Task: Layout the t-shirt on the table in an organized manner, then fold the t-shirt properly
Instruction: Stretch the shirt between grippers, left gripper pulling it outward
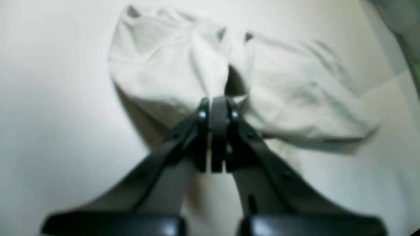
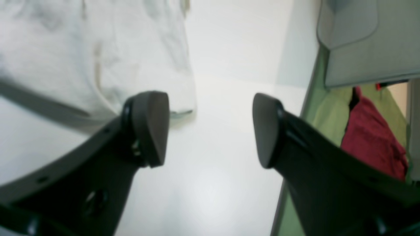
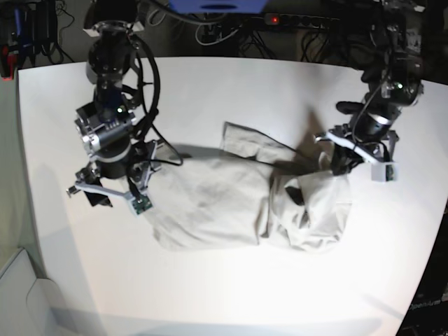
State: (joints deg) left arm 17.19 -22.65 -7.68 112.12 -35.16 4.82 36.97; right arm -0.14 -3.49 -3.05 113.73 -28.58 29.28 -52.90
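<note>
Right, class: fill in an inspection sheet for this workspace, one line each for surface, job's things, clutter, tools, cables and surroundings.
Surface: white table, bare around the cloth, with glare.
Job's things: t-shirt lies crumpled and bunched, not laid flat, not folded.
Clutter: nothing seen on the table.
Tools: left tool shut on a pinch of the t-shirt; right tool open, holding nothing, beside the shirt's edge.
Cables: dark cables loop along the right arm; more lie behind the table's far edge.
Surroundings: power strip behind the table; green and red cloth off the table's side.
</note>
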